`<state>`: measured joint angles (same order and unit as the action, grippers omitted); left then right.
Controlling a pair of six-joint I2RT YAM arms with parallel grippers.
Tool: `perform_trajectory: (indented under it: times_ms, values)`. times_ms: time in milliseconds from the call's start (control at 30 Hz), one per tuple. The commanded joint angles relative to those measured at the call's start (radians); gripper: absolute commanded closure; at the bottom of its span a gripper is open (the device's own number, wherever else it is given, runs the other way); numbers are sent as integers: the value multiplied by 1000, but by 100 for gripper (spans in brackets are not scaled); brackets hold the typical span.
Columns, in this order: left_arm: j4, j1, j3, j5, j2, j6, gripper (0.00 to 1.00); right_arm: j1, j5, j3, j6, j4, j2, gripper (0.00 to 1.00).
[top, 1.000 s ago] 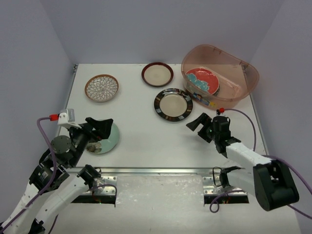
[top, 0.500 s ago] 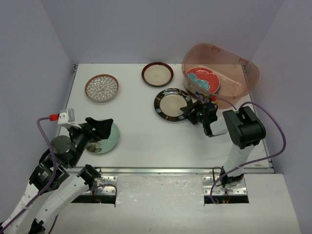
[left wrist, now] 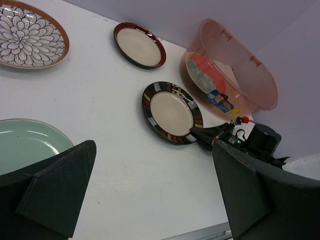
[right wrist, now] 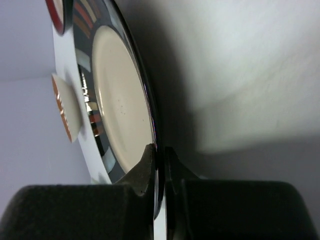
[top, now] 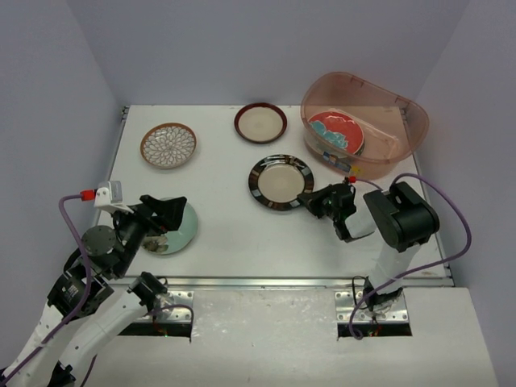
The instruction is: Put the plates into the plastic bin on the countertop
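Right gripper (top: 311, 200) is pinched on the rim of the black-striped cream plate (top: 281, 182). The wrist view shows its two fingertips (right wrist: 148, 165) closed on either side of that rim, on the edge of the plate nearest the arm. The plate sits near the middle of the tabletop (top: 234, 218), and I cannot tell whether it is lifted off it at all. Just beyond and to the right stands the plastic bin (top: 407, 109), with the red-blue flower plate (top: 336, 133) lying inside. Behind the held plate lies the dark-red rimmed cream plate (top: 260, 122), and farther left the brown-white floral plate (top: 168, 145), both flat and apart from each other. At the near left, the left gripper (top: 165, 214) hangs with its jaws spread wide over the mint green plate (top: 179, 230), holding nothing.
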<state>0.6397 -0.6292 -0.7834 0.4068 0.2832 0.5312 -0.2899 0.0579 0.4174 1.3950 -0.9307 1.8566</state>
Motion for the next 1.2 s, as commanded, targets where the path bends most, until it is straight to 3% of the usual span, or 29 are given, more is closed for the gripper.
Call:
perform_trajectory:
  times_ms: [0,133,267,433,600,733,867,1167]
  values:
    - [-32,-11,-3,-8,1,-6,0,-63,74,-91,-9,-20,-133,100]
    - [-31,-12,-4,-8,2,-7,0,-67,151,-106,30,-50,-354,100]
    - [-31,-12,-4,-4,-7,-6,0,-56,174,-26,4,113,-547,100]
    - [-28,-12,-3,3,-25,-2,0,2,205,85,2,270,-655,100]
    - [-28,-19,-3,4,-33,-2,0,163,210,253,10,490,-730,100]
    - [-26,-23,-5,6,-32,0,0,350,185,393,14,656,-702,100]
    - [-26,-26,-4,10,-45,1,0,458,136,509,11,742,-579,100]
    - [-22,-26,-5,15,-18,4,0,480,-15,704,-54,776,-326,100]
